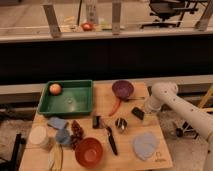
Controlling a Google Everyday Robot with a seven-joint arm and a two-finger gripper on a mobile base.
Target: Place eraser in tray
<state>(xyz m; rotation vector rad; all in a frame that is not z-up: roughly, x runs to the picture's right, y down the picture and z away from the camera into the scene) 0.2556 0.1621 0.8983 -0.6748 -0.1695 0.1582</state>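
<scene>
The eraser (137, 113), a small flat black block, lies on the wooden table right of centre, below the purple bowl. The green tray (68, 106) stands at the table's back left with an orange fruit (55, 88) in its far left corner. My white arm comes in from the right and bends down at the table's right edge. The gripper (145, 112) hangs just right of the eraser, very close to it or touching it.
A purple bowl (122, 89) with a red chili pepper beside it sits behind the eraser. A black clip (96, 121), a round metal object (120, 124), a black-handled knife (111, 140), an orange bowl (89, 151) and a blue cloth (145, 145) lie in front.
</scene>
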